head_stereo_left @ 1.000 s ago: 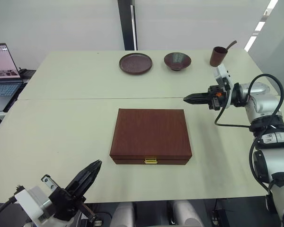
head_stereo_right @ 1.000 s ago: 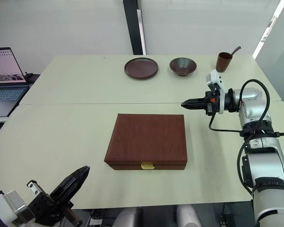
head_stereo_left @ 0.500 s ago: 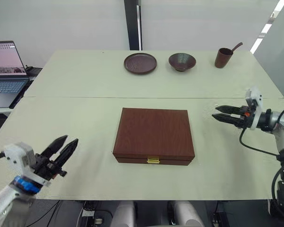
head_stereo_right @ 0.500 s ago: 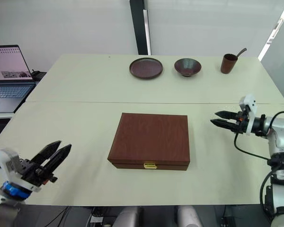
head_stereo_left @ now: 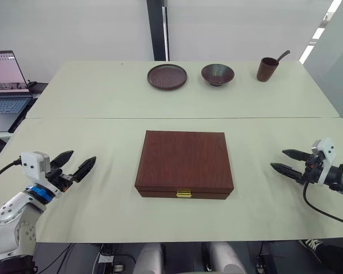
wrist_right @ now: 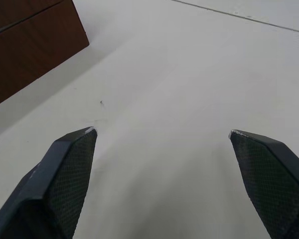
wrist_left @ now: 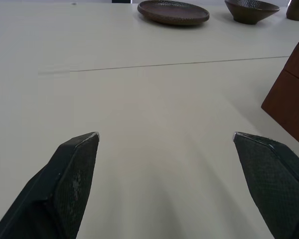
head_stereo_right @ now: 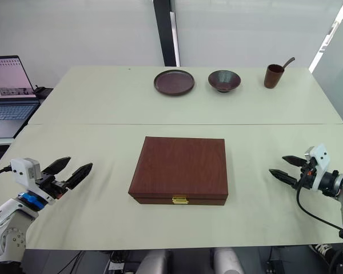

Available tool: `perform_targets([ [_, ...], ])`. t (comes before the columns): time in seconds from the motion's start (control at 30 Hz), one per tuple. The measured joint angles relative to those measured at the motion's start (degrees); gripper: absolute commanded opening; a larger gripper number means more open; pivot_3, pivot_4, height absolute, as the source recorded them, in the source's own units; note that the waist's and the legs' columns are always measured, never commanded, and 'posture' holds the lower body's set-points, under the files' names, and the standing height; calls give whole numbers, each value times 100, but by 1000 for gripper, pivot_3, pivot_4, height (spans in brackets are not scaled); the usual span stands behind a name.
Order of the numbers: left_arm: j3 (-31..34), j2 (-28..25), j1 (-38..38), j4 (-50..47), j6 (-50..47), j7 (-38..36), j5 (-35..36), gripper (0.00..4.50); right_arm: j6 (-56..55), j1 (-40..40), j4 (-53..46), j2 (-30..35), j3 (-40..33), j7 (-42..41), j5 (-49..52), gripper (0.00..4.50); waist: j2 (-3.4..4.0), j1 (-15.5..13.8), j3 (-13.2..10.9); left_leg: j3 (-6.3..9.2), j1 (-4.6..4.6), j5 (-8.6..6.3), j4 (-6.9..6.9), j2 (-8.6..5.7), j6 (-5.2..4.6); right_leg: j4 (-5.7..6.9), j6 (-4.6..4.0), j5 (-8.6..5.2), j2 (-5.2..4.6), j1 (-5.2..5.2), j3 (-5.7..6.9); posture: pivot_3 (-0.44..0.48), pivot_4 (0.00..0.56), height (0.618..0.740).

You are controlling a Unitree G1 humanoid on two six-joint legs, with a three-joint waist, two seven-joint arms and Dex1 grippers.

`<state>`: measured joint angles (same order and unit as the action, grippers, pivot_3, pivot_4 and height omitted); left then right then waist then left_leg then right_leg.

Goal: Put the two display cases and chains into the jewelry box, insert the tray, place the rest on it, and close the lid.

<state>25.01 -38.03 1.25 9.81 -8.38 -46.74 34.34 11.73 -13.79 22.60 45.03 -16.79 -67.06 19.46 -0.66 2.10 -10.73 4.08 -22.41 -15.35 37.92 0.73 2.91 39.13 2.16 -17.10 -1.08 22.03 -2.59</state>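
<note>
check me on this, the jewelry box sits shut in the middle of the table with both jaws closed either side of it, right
Not quite. The jewelry box is shut and sits mid-table, but both sets of jaws are open, not closed. The left eye view shows the left gripper and the right gripper with fingers spread, either side of the box and touching nothing; both wrist views show the same wide gap.

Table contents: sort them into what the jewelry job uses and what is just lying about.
Job:
closed brown wooden jewelry box with gold clasp

Lying about:
round dark brown plate
dark ribbed bowl
brown cup with a spoon
open laptop, beside the table
</note>
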Motion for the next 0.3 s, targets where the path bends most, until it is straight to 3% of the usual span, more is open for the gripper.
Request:
perform_targets([
  [0.3,0,-51,-9,-35,-146,-188,-161,4460,121,167,-276,0,-37,219,185,4500,0,-26,0,3,0,0,1,0,0,0,1,1,-4,-1,2,0,150,740],
])
